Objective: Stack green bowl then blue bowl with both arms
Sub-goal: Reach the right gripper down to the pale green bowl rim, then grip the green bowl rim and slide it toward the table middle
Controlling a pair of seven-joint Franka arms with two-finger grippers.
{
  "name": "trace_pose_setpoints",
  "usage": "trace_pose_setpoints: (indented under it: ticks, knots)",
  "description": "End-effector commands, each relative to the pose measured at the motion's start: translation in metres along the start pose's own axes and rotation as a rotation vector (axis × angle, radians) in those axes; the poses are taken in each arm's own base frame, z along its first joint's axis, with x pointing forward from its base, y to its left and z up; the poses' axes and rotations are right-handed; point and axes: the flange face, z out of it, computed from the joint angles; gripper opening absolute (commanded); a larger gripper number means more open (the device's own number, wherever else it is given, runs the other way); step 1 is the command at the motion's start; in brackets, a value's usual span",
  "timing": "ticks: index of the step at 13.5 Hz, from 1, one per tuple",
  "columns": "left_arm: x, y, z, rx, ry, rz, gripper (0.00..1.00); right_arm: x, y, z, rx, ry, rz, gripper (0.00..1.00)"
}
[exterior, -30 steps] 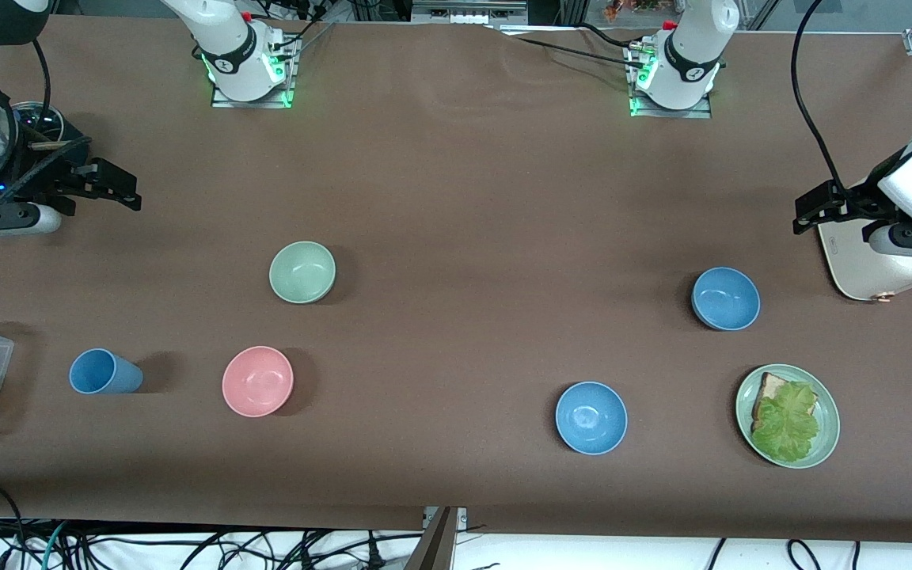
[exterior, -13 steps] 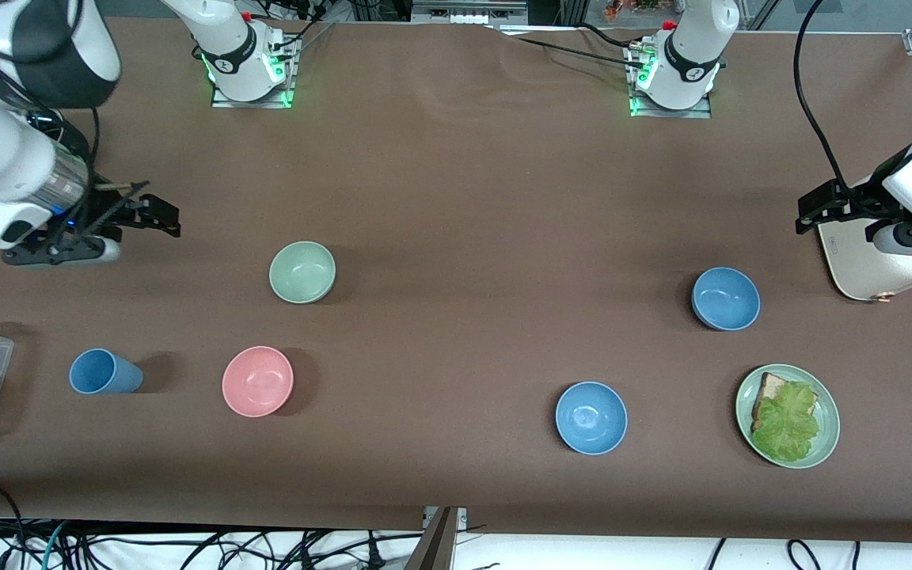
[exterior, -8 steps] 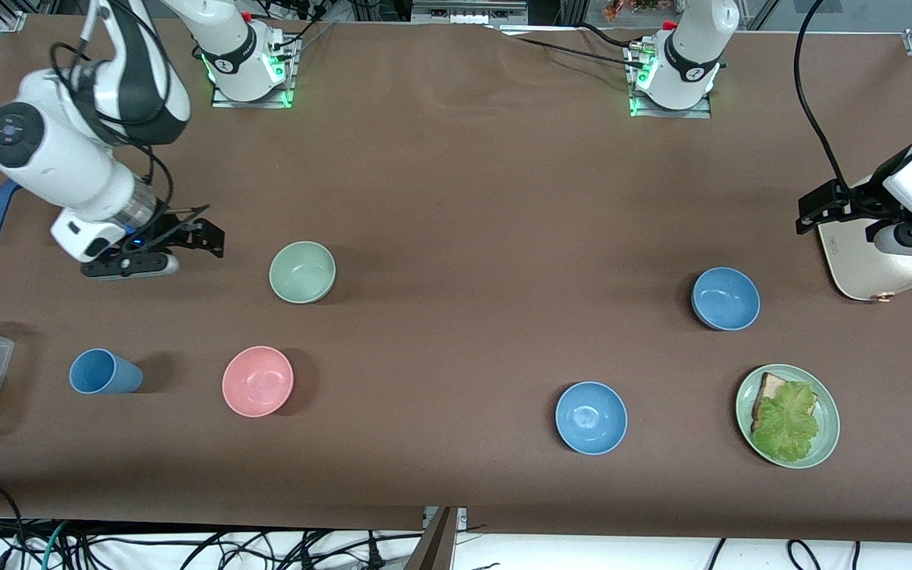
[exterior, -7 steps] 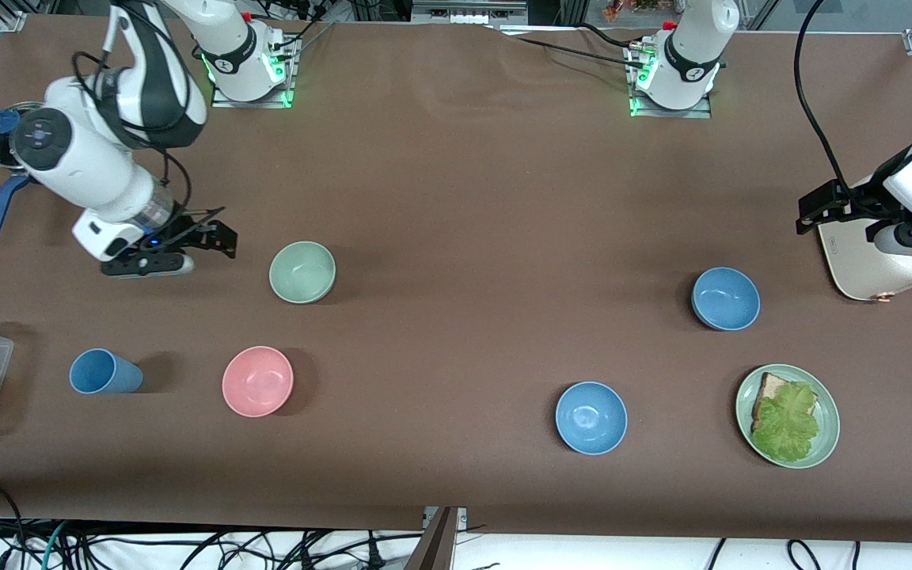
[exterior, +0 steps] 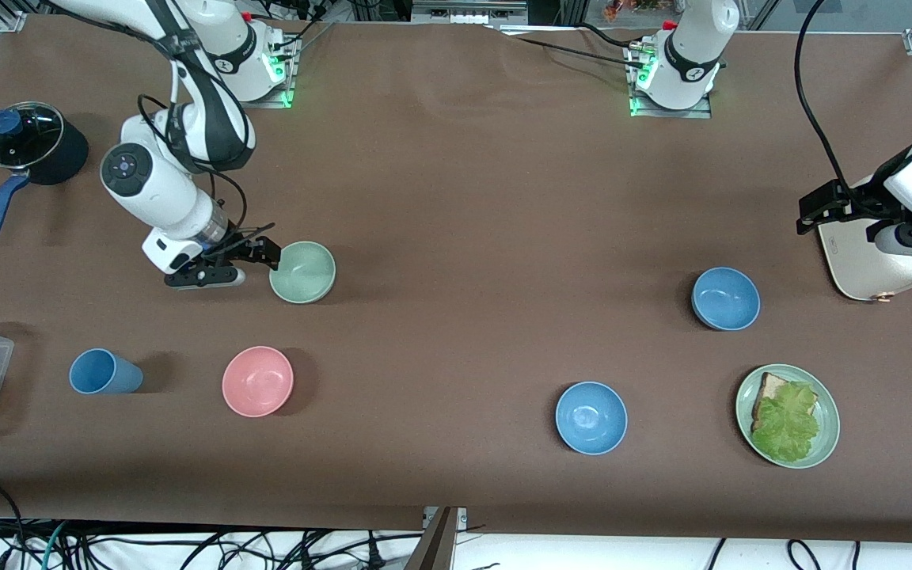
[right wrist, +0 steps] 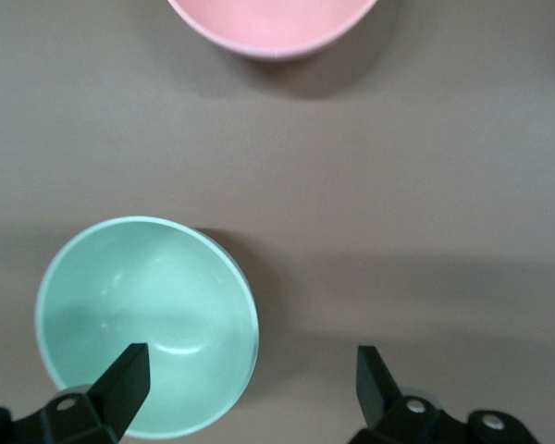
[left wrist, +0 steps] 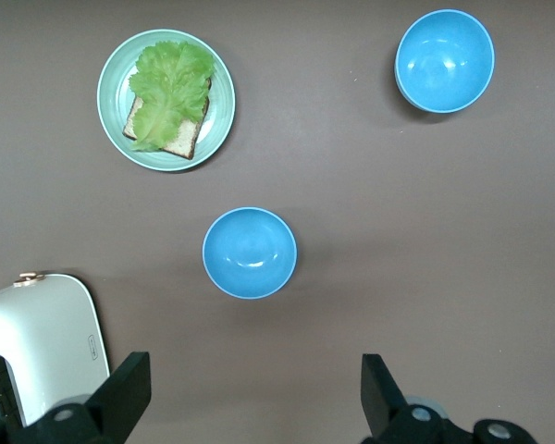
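Front view only: right gripper (exterior: 264, 255) hangs low at the green bowl (exterior: 302, 271), just off its rim at 9 o'clock, toward the right arm's end of the table. Left gripper (exterior: 814, 207) hangs over the white appliance (exterior: 868, 265) at the left arm's end; that arm waits.

Right wrist view adds what front can't: jaws spread wide, one finger (right wrist: 120, 381) over the green bowl's (right wrist: 146, 324) inside, the other (right wrist: 375, 379) over bare table (right wrist: 425, 185); pink bowl (right wrist: 273, 23) cut off at the frame edge. Left wrist view: fingers (left wrist: 125, 388) spread wide too, nothing between them, looking down on both blue bowls and the green plate (left wrist: 166, 100) with bread and lettuce.

Green bowl: pale sage, smooth, plain, upright, empty. Pink bowl (exterior: 257, 381) sits at its 7 o'clock, nearer the front camera.

Blue bowl (exterior: 726, 298): medium blue, glossy, empty, upright, at 8 o'clock of the white appliance. Its look-alike second blue bowl (exterior: 591, 417) sits at its 7 o'clock, nearer the camera, well apart. Blue cup (exterior: 104, 372) stands beside the pink bowl, at 9 o'clock.
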Motion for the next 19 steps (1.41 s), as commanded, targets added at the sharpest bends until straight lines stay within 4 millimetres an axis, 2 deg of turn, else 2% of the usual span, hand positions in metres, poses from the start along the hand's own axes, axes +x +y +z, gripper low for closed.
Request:
trace_pose_setpoints:
  ticks: [1, 2, 5, 7, 14, 17, 19]
  knots:
    - [0.003, -0.002, -0.006, -0.014, -0.004, -0.007, 1.0, -0.005, -0.001, 0.023, 0.011, -0.003, 0.015, 0.99]
    - [0.003, -0.002, -0.006, -0.014, -0.004, -0.007, 1.0, -0.005, -0.001, 0.029, 0.014, -0.005, 0.017, 0.99]
    - [0.003, -0.002, -0.006, -0.014, -0.004, -0.007, 1.0, -0.011, 0.002, 0.068, 0.025, -0.003, 0.024, 0.99]
    - [0.002, -0.003, -0.006, -0.016, -0.004, -0.009, 1.0, -0.014, 0.003, 0.086, 0.031, -0.007, 0.03, 0.99]
    - [0.003, -0.002, -0.006, -0.016, -0.004, -0.007, 1.0, -0.015, 0.004, 0.088, 0.03, -0.013, 0.056, 0.93]
    - [0.002, -0.003, -0.006, -0.016, -0.004, -0.009, 1.0, -0.015, 0.003, 0.088, 0.031, -0.013, 0.055, 0.73]
    - [0.002, -0.003, -0.006, -0.016, -0.004, -0.009, 1.0, -0.015, 0.003, 0.088, 0.031, -0.015, 0.055, 0.63]
